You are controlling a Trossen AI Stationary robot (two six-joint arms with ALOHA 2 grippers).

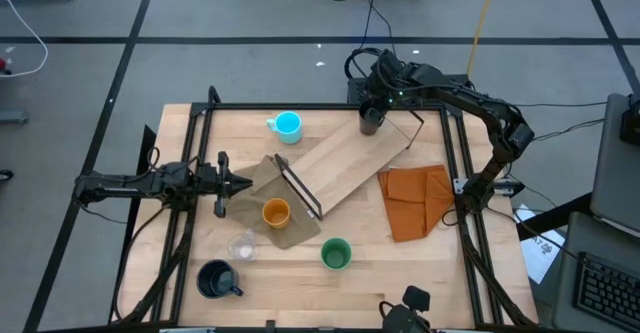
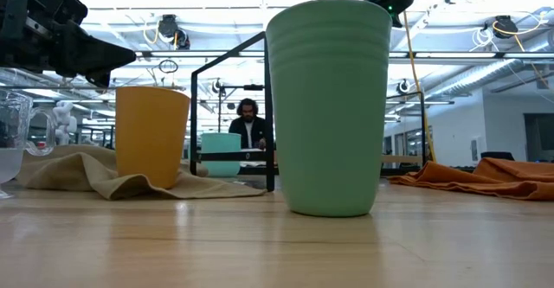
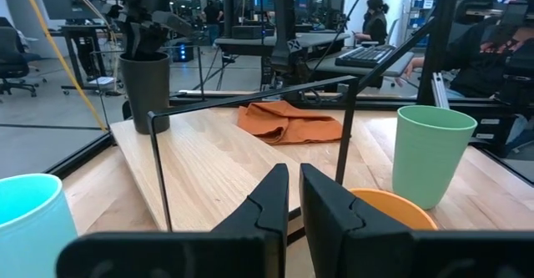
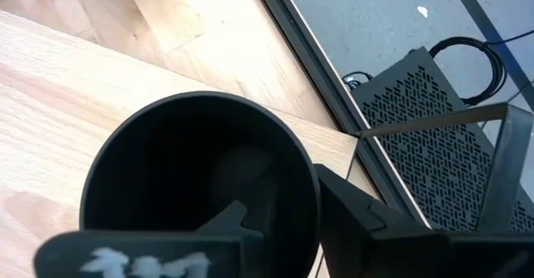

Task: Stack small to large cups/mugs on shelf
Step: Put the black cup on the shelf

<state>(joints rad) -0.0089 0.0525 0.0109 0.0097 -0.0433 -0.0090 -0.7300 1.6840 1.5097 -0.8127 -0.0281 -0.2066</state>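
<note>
The black tumbler (image 1: pixel 371 123) stands upright on the far corner of the pale shelf board (image 1: pixel 350 163), which lies slanted on the table. My right gripper (image 4: pixel 284 196) is over it, slightly open. One finger is inside the tumbler and one outside its rim. The cyan mug (image 1: pixel 287 125) stands beside the board. The orange cup (image 1: pixel 275 212) stands on an olive cloth. The clear cup (image 1: pixel 241 245), green cup (image 1: pixel 335 254) and navy mug (image 1: pixel 217 279) stand nearer the front. My left gripper (image 1: pixel 245 183) waits at the table's left, shut and empty. My right gripper comes slanting down from above, astride the tumbler's rim (image 4: pixel 310 201) on the side nearest the table's far edge. The inner finger (image 4: pixel 234 218) stands off the wall. Whether the outer finger (image 4: pixel 342 199) touches the rim, I cannot tell. The tumbler rests on the board.
An orange folded cloth (image 1: pixel 415 201) lies at the table's right. The olive cloth (image 1: pixel 265 188) lies under the board's framed end (image 1: pixel 300 188). A black rail frame (image 1: pixel 455 163) edges the table. A person (image 2: pixel 249 124) sits in the room beyond it.
</note>
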